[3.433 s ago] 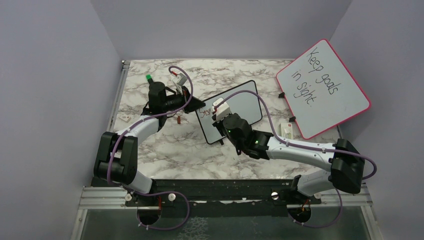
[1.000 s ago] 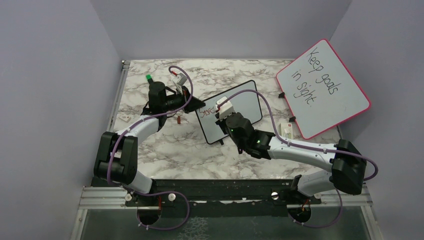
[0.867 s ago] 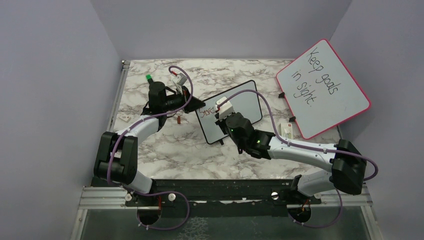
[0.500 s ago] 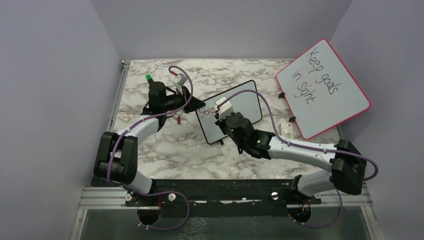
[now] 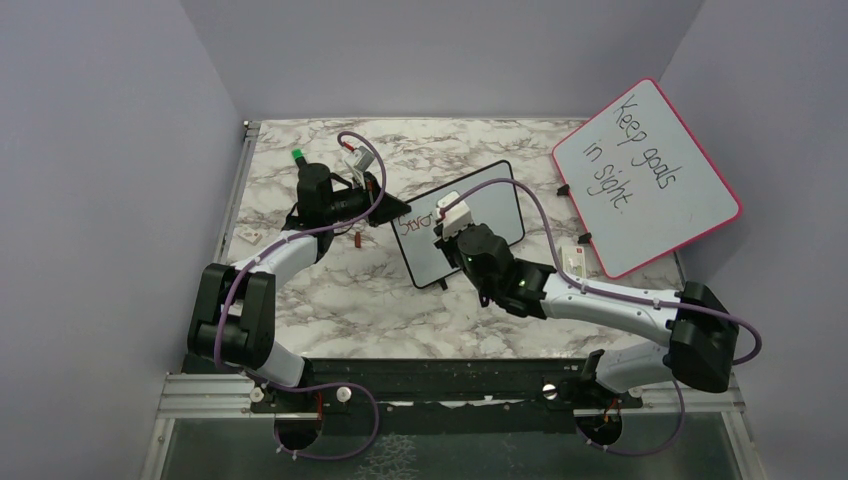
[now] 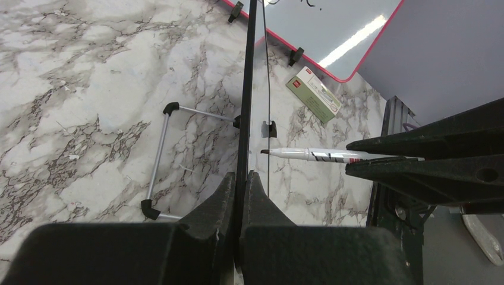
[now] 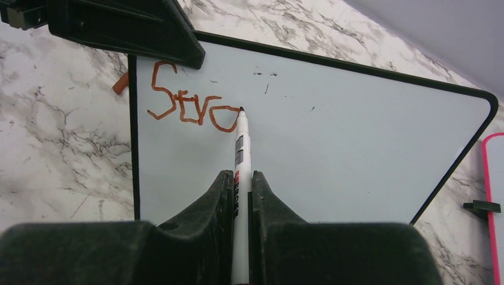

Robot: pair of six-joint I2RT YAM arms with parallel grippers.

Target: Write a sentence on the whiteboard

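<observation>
Nearest the arm bases, the right arm reaches forward and leftward over the marble worktop (image 5: 330,290). Its right claw (image 7: 241,178) is narrowed tight around a white marker (image 7: 241,148), which points away from the wrist. The marker's tip touches the whiteboard (image 7: 333,136) at the upper right of the last letter written. The sentence (image 7: 191,110) so far reads "Stro" in reddish-brown strokes, up in the board's top left corner. The whiteboard sits near the middle of the worktop, turned at an angle and propped up on a wire stand (image 6: 157,157) behind it. At the board's left edge, the left claw (image 6: 241,181) is pinched onto the thin black frame, one finger on each face. Just beside that claw a small reddish piece (image 5: 358,239) lies on the marble. Farther right, a small green-and-white box (image 6: 314,95) lies flat. Beyond it, the pink-framed board (image 5: 645,175) leans at the far right, with "Keep goals in sight" in black.
</observation>
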